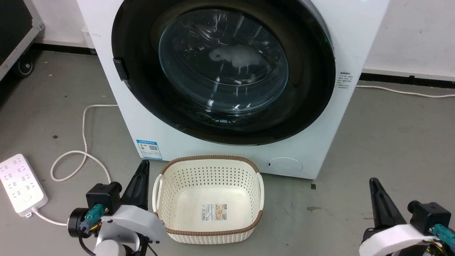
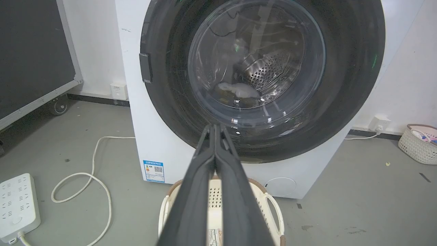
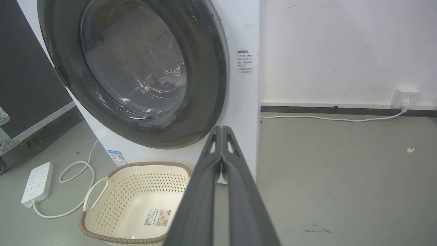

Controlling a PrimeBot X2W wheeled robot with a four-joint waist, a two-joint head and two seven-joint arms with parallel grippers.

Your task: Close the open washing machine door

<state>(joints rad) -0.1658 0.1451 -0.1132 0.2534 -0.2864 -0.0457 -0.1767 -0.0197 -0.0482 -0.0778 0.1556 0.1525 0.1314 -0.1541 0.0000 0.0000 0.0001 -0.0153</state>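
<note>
**One door lying against one machine, two pincers pressed together**

One washing machine [image 1: 352, 35] was seen standing on the grey floor [image 1: 391, 142], near a white wall. Its one round black door, the washing machine door [image 1: 224, 64], was seen lying flat against the front of the machine, and no gap was noticed around its rim. One dark handle piece [image 1: 121, 69] was seen at the left edge of the door. Through the glass bowl one pale item [image 1: 234, 57] was noticed inside the drum; what it was could not be told. One blue label [image 1: 149, 149] was seen low on the front.

Two pincers were counted. The left pincer [image 1: 144, 164] was seen at the lower left of the head view with its two fingers pressed together and nothing between them. The right pincer [image 1: 372, 182] was seen at the lower right, also with its fingers together and nothing held. Both were well apart from the door.

One cream basket [image 1: 209, 157] was placed on the floor just before the machine, between the two pincers. A second basket [image 2: 416, 147] was seen far to the side in the left wrist view. One white power strip [image 1: 21, 185] with one looped cable [image 1: 83, 142] was lying on the floor at the left.
</note>
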